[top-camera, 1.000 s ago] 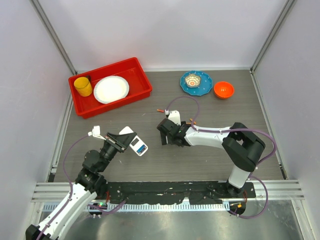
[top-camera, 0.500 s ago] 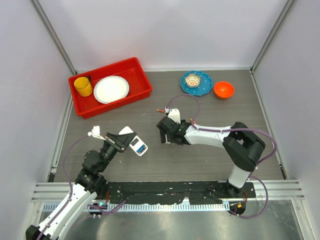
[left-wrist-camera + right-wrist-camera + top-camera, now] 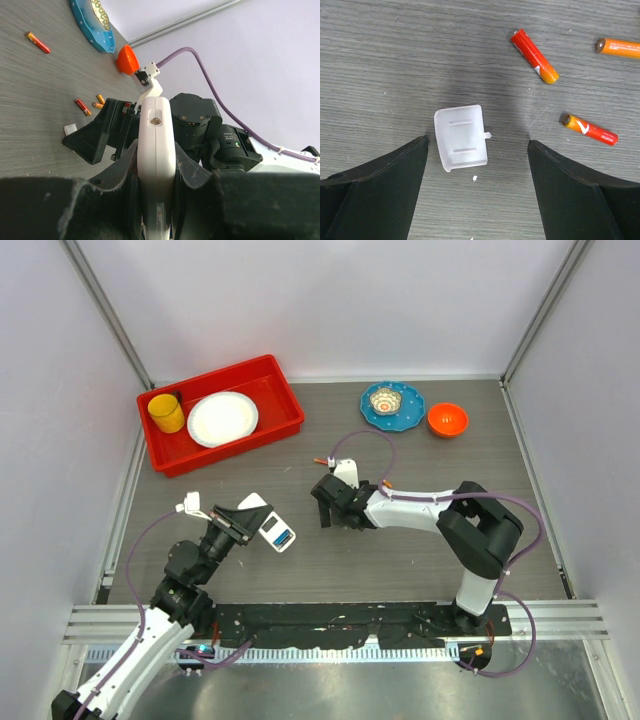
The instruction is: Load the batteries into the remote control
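Note:
My left gripper [image 3: 256,526] is shut on the remote control [image 3: 277,534], a white handset with a small blue screen, held up off the table. The left wrist view shows only the handset's white edge [image 3: 156,145], clamped between the dark pads. My right gripper [image 3: 477,145] is open, low over the table, its fingers straddling a small white cover piece [image 3: 461,136] without touching it. Orange-red batteries [image 3: 535,49] [image 3: 590,130] [image 3: 620,47] lie loose to the right of the cover. Another battery [image 3: 38,42] lies farther off near the blue plate.
A red bin [image 3: 290,397] at the back left holds a yellow cup [image 3: 166,413] and a white plate [image 3: 222,418]. A blue plate [image 3: 408,418] with a small bowl on it and an orange bowl [image 3: 447,419] stand at the back right.
My right gripper has edged slightly to the left over the table, still open. The left arm and the remote control have not moved.

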`<state>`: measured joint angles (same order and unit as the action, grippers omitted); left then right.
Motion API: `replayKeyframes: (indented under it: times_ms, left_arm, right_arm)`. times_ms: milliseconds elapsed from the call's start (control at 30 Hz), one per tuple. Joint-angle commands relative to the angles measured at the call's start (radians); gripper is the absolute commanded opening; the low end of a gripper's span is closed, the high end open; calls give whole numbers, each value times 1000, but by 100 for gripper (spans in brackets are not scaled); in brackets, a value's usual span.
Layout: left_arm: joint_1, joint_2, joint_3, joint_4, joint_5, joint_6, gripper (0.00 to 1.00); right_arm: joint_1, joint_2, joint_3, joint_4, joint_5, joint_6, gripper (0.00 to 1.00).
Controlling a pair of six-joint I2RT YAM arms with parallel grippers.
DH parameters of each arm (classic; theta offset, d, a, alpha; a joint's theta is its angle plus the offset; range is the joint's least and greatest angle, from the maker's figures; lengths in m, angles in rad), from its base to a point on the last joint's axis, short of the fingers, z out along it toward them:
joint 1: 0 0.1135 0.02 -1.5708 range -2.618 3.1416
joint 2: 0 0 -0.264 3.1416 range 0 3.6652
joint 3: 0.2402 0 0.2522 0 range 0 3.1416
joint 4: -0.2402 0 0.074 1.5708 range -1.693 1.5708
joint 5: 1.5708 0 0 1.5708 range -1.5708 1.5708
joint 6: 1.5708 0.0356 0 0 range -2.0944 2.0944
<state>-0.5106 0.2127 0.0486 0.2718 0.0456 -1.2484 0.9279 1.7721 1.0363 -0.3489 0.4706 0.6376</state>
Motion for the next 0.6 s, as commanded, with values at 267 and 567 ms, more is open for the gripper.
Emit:
replayKeyframes:
  times_ms: [267,567]
  left_arm:
    - [-2,-10,-29,38,0,6,0]
    - [-2,-3,-27,47,7,4,0]
  right_arm:
    - [0,-72,2,37,40,8,86]
    - [-27,-83,-5,27,40,5,86]
